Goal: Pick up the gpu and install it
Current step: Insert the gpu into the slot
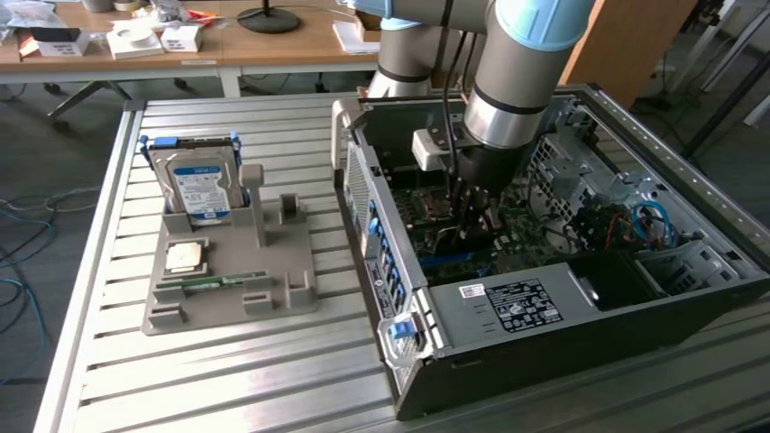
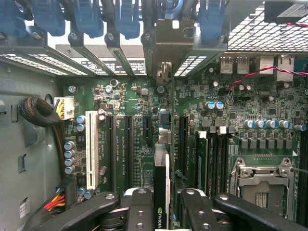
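A ribbed metal surface (image 1: 216,361) is carrying two things. An open computer case (image 1: 578,307) is sitting directly under the end effector (image 1: 472,212). A grey parts holder (image 1: 229,271) is lying well apart from the end effector, beside the case.

The arm (image 1: 520,68) is showing grey metal tubes with pale blue plastic caps at the joints. A black cable is running down its side, past a white box (image 1: 434,149) at 9 o'clock of the black wrist. The gripper (image 2: 166,211) is showing glossy black jointed fingers (image 2: 137,211) studded with round screws.
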### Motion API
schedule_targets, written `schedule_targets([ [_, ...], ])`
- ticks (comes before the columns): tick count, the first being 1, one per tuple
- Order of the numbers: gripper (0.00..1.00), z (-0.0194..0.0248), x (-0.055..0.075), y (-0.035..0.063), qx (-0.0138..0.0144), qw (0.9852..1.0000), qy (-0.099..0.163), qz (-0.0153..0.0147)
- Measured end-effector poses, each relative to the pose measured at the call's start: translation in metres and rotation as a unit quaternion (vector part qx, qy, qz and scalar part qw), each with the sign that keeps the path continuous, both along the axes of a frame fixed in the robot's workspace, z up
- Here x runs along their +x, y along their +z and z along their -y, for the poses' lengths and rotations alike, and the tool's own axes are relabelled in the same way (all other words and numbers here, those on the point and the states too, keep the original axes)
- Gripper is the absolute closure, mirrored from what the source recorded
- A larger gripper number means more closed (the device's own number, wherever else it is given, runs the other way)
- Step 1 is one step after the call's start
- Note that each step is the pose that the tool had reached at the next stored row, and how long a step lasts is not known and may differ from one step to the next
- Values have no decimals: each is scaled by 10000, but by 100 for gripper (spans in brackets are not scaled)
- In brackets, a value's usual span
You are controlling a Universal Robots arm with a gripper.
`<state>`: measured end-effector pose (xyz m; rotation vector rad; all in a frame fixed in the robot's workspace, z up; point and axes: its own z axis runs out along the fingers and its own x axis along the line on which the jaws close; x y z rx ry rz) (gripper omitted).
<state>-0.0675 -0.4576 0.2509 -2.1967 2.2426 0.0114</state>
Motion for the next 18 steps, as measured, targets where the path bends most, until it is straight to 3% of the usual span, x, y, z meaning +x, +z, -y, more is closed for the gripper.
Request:
schedule_targets([
  [18,73,8,-1,-12,1,10000,0,0],
])
